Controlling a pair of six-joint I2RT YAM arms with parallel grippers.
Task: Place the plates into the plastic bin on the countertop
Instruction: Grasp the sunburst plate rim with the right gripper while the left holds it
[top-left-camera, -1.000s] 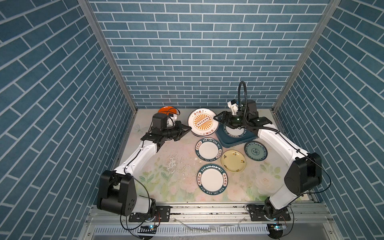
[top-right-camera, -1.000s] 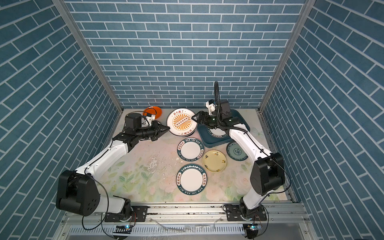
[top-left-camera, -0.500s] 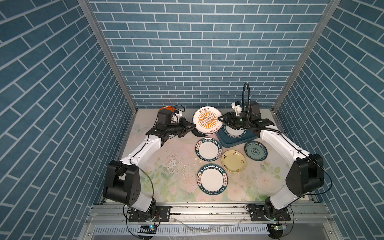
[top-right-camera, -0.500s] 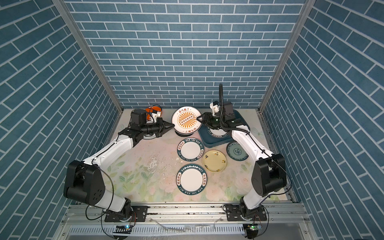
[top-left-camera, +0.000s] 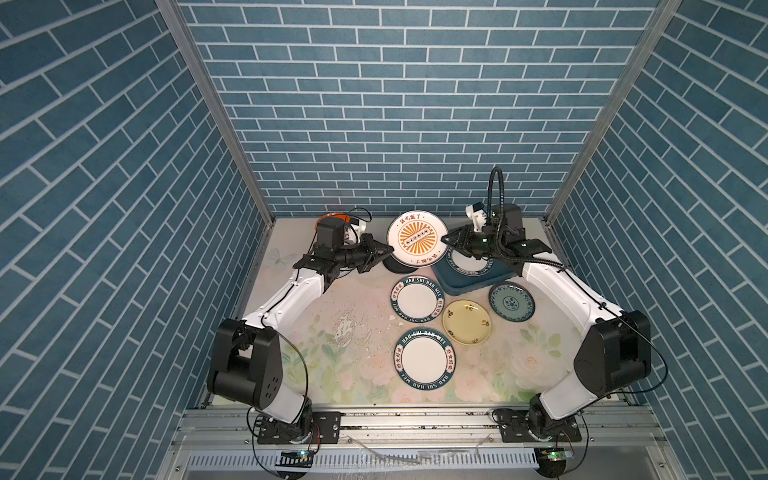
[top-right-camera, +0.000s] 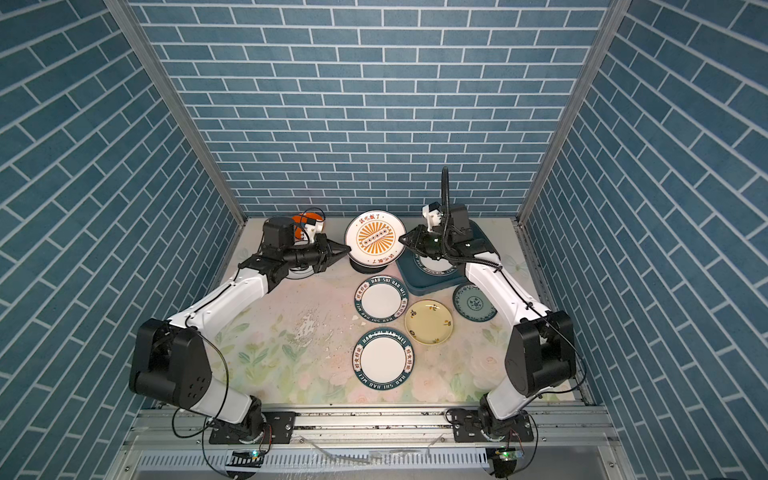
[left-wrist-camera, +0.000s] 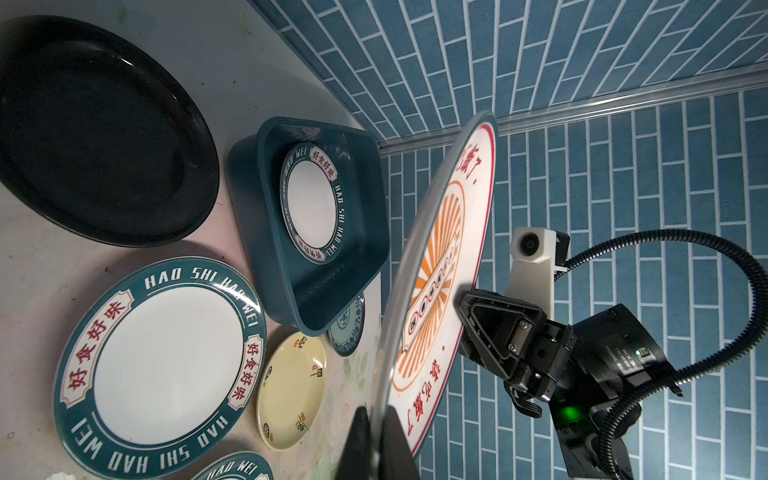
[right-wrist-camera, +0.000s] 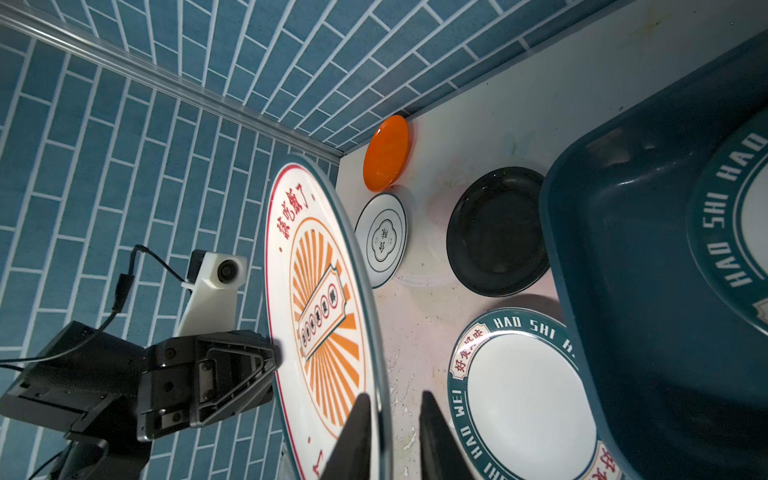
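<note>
Top view of a flowered bench (top-left-camera: 340, 299) walled in blue brick, with two white robot arms reaching in from the lower corners of the frame. Just above the middle of the frame, the sunburst plate (top-left-camera: 417, 237) hangs clear of the bench, over a black plate (left-wrist-camera: 104, 133), with a hand at each side.

The left hand (top-left-camera: 388, 250) pinches the plate's left rim tight. In the left wrist view its fingers (left-wrist-camera: 359, 444) press both faces of the rim.

The right hand (top-left-camera: 445, 240) meets the opposite rim, narrow but not clamped. In the right wrist view one finger (right-wrist-camera: 353, 436) touches the rim, while a gap shows beside its partner.

The plastic bin (top-left-camera: 469, 284) sits immediately right of the held plate, beneath the right hand, with one teal-rimmed plate (left-wrist-camera: 311, 203) lying inside. So the bin lies rightward from the plate, and the right hand is much the nearer. This looks like a handover, after which a short carry rightward and down should do.
</note>
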